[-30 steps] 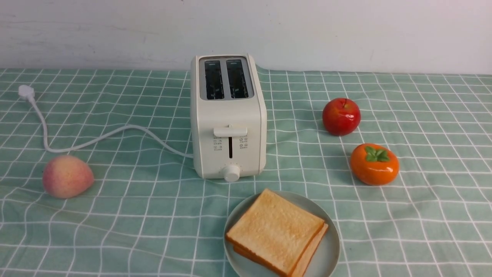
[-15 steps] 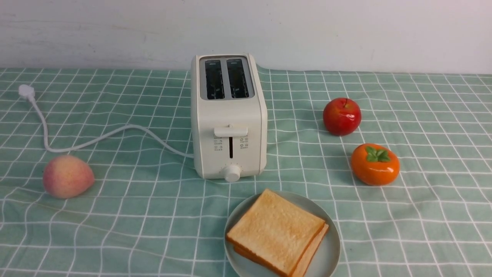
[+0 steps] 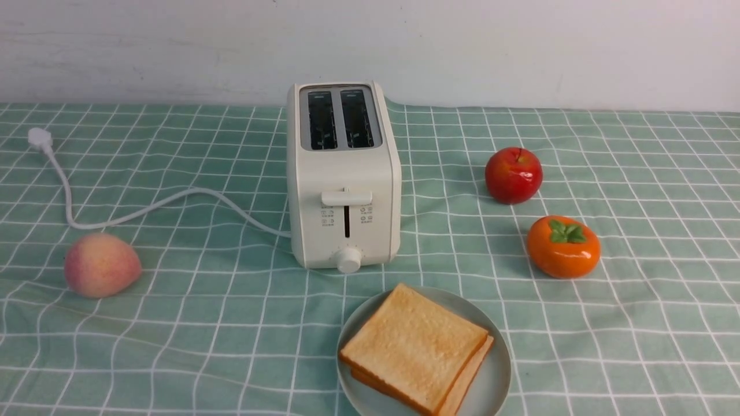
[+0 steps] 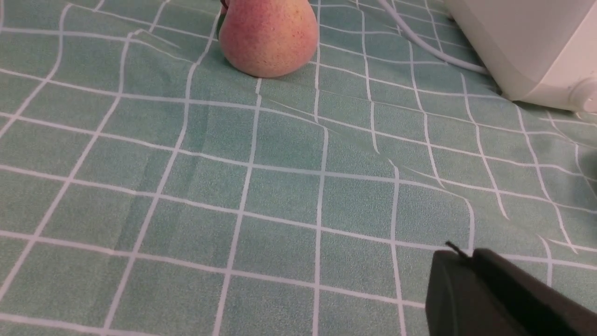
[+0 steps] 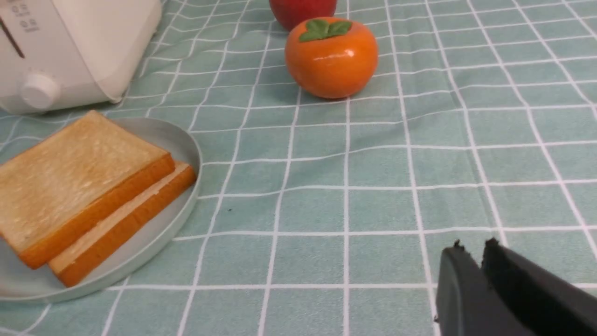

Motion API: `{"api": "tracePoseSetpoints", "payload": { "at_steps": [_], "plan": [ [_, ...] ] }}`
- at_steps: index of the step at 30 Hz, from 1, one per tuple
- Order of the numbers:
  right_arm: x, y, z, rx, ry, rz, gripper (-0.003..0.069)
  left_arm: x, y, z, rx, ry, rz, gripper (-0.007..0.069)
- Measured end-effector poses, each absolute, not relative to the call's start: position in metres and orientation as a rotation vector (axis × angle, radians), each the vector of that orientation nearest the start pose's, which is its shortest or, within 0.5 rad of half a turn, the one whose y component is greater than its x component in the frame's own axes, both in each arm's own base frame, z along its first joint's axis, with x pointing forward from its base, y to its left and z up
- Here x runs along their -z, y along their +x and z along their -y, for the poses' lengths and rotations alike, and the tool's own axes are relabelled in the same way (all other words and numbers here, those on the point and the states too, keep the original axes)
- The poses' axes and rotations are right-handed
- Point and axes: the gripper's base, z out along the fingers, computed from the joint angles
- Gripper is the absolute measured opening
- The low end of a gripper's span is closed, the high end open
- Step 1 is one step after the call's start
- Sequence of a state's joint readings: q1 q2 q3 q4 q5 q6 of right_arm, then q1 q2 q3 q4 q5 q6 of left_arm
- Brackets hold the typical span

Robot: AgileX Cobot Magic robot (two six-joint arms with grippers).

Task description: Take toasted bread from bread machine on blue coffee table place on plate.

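Pale green gridded cloth (image 3: 219, 323) spreads beneath our two pincers. To the left of our right pincer (image 5: 475, 246), well apart from it, we see two square slices of toast (image 3: 416, 349), golden-faced and brown-crusted, stacked slightly askew on the plate (image 3: 498, 375). We hold that pincer low, empty, its tips slightly parted; our left pincer (image 4: 462, 253) hovers low too, clenched on nothing.

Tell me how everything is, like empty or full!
Boxy cream toaster: both slots empty, lever up.
Loose white cord: unplugged.
Round pale blue-green plate: holding bread.
Two square golden-brown toast slices: stacked, slightly offset.
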State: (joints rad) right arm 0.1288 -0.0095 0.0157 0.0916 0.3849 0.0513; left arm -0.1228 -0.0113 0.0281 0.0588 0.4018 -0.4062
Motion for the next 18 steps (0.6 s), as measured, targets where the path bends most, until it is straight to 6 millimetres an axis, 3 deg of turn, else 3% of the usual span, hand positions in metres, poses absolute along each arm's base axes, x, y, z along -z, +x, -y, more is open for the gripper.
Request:
{"api": "tracePoseSetpoints", "payload": {
  "at_steps": [18],
  "plan": [
    [-0.1738,0.0515,-0.0081,-0.182,-0.035,-1.879,0.0097,-0.1684,0.0516,0.0043,0.3,-0.234,-1.898,0.0047]
  ]
}}
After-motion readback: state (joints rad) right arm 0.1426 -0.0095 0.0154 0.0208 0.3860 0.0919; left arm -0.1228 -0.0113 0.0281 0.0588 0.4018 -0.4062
